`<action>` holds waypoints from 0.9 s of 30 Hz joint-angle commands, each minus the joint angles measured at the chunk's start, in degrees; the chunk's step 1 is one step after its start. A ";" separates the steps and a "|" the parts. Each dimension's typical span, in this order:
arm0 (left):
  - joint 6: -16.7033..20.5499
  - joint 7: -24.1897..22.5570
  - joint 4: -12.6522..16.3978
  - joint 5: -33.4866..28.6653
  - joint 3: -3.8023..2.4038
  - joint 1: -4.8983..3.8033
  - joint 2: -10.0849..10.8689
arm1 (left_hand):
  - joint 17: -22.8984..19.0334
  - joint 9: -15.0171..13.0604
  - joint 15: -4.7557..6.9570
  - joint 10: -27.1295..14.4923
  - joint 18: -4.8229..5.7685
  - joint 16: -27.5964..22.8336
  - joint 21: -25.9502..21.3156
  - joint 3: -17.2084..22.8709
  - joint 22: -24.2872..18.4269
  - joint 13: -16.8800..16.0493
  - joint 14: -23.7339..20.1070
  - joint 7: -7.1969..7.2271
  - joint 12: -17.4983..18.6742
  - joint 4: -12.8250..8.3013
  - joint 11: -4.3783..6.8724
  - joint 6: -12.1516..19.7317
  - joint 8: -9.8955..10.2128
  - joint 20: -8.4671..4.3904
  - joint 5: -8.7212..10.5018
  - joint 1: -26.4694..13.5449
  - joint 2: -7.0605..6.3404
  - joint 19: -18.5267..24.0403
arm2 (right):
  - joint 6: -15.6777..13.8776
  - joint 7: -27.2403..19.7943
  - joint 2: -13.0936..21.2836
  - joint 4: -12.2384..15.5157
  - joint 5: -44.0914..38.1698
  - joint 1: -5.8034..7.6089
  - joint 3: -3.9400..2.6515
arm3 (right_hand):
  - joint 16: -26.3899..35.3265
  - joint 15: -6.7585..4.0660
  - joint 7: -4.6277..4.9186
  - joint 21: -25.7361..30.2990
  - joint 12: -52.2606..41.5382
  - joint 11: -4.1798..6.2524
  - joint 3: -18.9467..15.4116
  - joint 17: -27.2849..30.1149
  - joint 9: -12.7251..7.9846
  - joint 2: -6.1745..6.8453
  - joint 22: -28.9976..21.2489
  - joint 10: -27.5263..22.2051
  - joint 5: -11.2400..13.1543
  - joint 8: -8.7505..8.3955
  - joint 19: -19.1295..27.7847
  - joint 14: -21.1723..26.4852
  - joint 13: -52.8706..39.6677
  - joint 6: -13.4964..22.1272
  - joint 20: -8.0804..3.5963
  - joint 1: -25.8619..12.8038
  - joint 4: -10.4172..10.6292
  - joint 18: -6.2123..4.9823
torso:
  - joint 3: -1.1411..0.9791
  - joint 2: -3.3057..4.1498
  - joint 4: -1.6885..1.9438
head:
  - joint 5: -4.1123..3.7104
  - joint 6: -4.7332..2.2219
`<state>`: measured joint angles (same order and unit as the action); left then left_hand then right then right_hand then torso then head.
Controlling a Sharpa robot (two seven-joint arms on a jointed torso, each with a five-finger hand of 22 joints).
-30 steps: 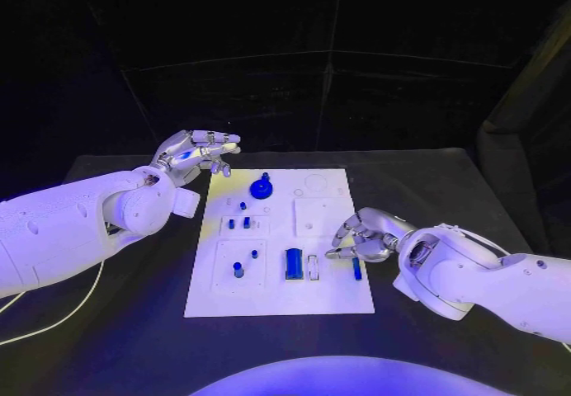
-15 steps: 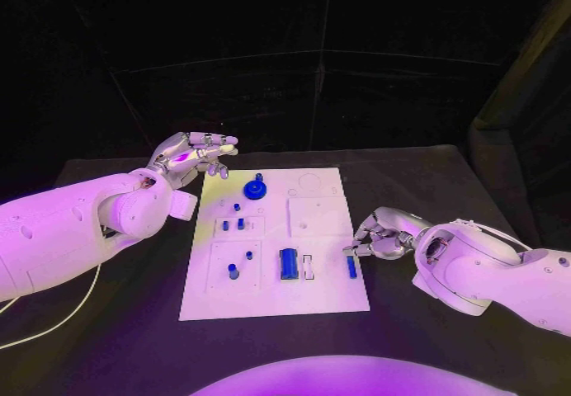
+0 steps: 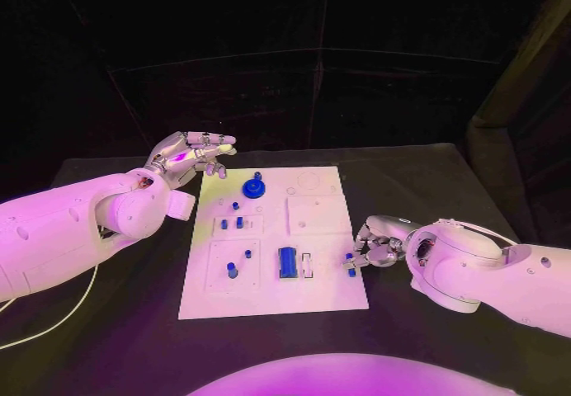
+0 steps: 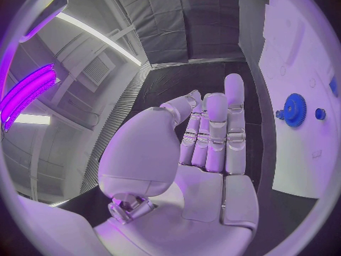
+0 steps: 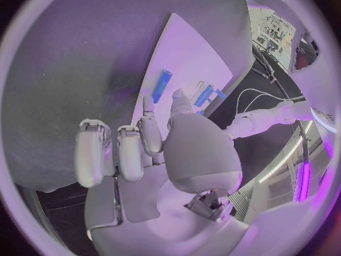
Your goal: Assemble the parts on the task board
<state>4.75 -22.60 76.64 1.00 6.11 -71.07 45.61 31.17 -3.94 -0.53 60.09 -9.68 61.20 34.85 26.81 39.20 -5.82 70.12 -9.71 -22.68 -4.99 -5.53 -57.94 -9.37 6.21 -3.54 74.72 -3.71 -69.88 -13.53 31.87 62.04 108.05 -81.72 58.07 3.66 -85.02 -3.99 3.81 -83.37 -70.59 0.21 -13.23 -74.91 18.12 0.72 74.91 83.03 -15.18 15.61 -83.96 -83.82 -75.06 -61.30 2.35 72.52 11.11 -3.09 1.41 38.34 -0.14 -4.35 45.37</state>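
The black table (image 3: 441, 181) carries the white task board (image 3: 321, 293) at its middle, long side running away from the robot. The left arm (image 3: 72, 231) reaches in over the table's far left, and its left hand (image 3: 188, 155) hovers off the board's far left corner, fingers apart, palm empty; the wrist view shows the same open left hand (image 4: 202, 153) with nothing in it. The right hand (image 3: 371, 249) sits low at the board's right edge, fingers curled in beside a slim blue peg (image 3: 350, 264) lying at that edge; whether it pinches the peg or just touches it, I cannot tell. It has slid nearer the robot along that edge than 1 second ago, but the peg has not come with it. On the board: a blue gear (image 3: 252, 188) at the far end, near the left hand, and a tall blue block (image 3: 285, 262) near the middle, just left of the peg. No writing is readable anywhere.
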 commanded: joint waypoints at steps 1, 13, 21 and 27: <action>-0.57 -0.43 0.11 -0.05 -0.04 -0.07 0.03 | -0.05 0.03 -0.09 -0.28 -0.77 0.14 -0.23 0.08 -0.09 -0.01 -0.27 -0.16 -0.17 -0.26 0.05 0.36 -0.34 0.03 -0.17 0.30 0.10 0.30 | 2.23 1.50 -0.49 -0.08 -1.99 -0.06 0.01 | -0.01 -0.35 0.09 -0.29 0.52 0.34 -0.35 -5.33 0.09 -0.23 3.09 -0.04 0.37 0.23 -1.27 -4.31 -0.48 -0.31 -0.37 -0.24 0.03 0.53 | 0.01 -0.01 0.02 | -0.11 0.06; -0.61 -0.41 0.09 -0.05 -0.04 -0.04 0.08 | -0.05 0.03 -0.09 -0.28 -0.77 0.14 -0.23 0.08 -0.09 -0.01 -0.27 -0.16 -0.17 -0.26 0.05 0.36 -0.34 0.03 -0.17 0.30 0.10 0.30 | 4.06 1.77 -3.44 -1.81 -7.47 -0.86 0.02 | 0.14 -0.56 0.00 -0.06 1.07 0.52 1.17 -5.18 0.47 -1.24 2.82 -0.51 1.54 -0.29 -1.05 -4.23 -0.41 -0.58 -0.59 6.99 -4.56 0.47 | 0.06 -0.02 0.08 | -0.02 0.18; -0.74 -0.26 0.17 -0.05 -0.03 -0.04 0.17 | -0.05 0.03 -0.09 -0.32 -0.77 0.17 -0.24 0.06 -0.10 0.00 -0.28 -0.16 -0.21 -0.26 0.04 0.38 -0.36 0.03 -0.16 0.28 0.11 0.30 | 5.28 3.44 -5.34 -2.82 -12.18 -1.26 0.02 | 0.35 -0.48 0.19 0.22 2.14 0.42 3.92 -4.93 0.19 -2.98 2.47 -1.18 6.26 -1.36 -0.82 -4.14 0.08 -0.53 -0.59 11.18 -7.87 0.39 | 0.08 -0.10 0.16 | 0.01 0.19; -0.77 -0.15 0.25 -0.05 -0.03 -0.04 0.26 | -0.11 0.04 -0.11 -0.41 -0.76 0.18 -0.26 -0.01 -0.10 0.02 -0.31 -0.20 -0.27 -0.25 0.01 0.46 -0.35 0.04 -0.16 0.20 0.08 0.31 | 5.33 4.03 -5.81 -2.88 -13.45 -1.34 0.02 | 0.50 -0.25 0.60 0.38 2.93 0.10 4.45 -4.74 -0.23 -3.02 2.24 -1.53 7.17 -2.25 -0.70 -4.09 0.55 -0.03 -0.43 10.32 -7.92 0.36 | 0.08 -0.13 0.02 | 0.07 0.00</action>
<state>4.67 -22.59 76.73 1.00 6.13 -71.04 45.84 31.14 -3.94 -0.53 60.09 -9.68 61.20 34.84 26.81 39.15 -5.82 70.12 -9.92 -22.68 -4.98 -5.53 -57.73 -9.37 6.21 -3.54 74.72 -3.71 -69.89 -11.12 33.59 56.25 105.79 -92.81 57.25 3.18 -84.78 -4.01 3.90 -83.37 -67.83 0.51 -8.76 -74.91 18.98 0.80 74.91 81.86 -8.33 14.76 -84.17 -84.08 -77.33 -61.98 2.13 80.33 3.16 -3.10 1.51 38.22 0.01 -4.35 45.45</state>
